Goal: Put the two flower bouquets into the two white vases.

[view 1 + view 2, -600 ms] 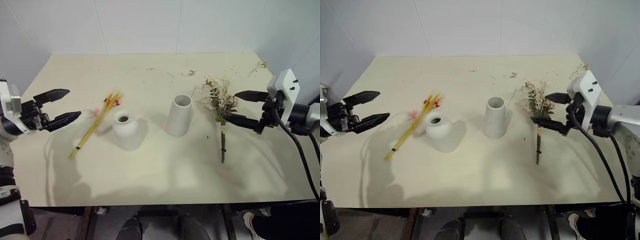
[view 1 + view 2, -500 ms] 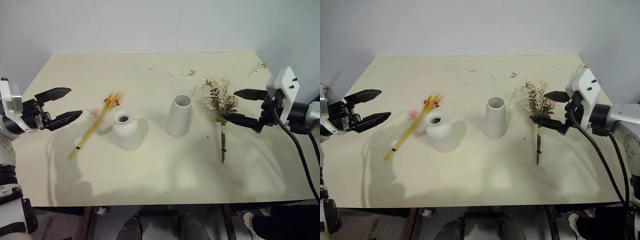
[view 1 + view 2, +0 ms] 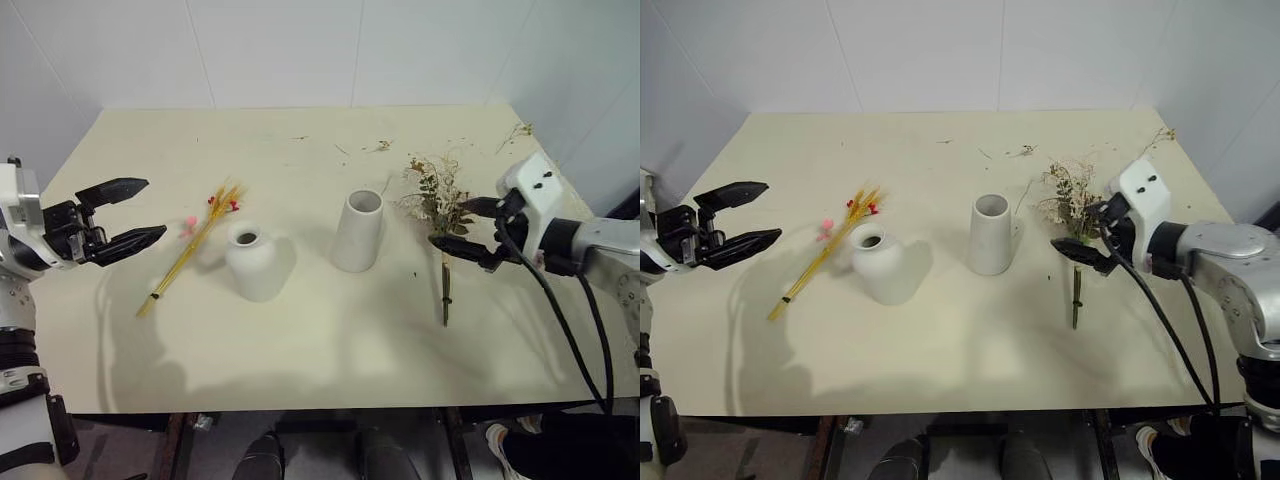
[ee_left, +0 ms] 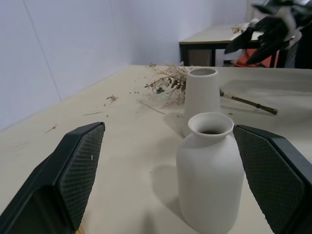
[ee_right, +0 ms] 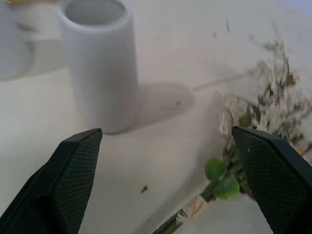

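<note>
At the far left, the left gripper [image 3: 128, 214] hovers over the edge of the cream worktop [image 3: 320, 340], its two black fingers [image 3: 113, 187] spread wide with nothing between them, pointing toward the middle of the worktop. Just to its right lies the slim yellow-orange straw bundle [image 3: 188, 250], flat on the worktop and slanted, with its small pink and red blossoms at the far end and its cut end toward the near edge. The blossom end lies just beside the shorter bell-shaped vase [image 3: 254, 263], which stands upright with its narrow neck open and empty. Further right, apart from it, stands the taller tapered vase [image 3: 358, 231], also upright and empty. Right of that vase lies the bushy bouquet [image 3: 440, 205], flat on the worktop, its cream sprigs and green leaves toward the far side and its long stem [image 3: 446, 290] running toward the near edge. The right gripper [image 3: 466, 228] hangs over the bouquet where the leaves meet the stem; its fingers are spread wide to either side of it, gripping nothing. A few dried plant scraps [image 3: 381, 146] are scattered on the far part of the worktop, with more near the far right corner [image 3: 517, 130].
</note>
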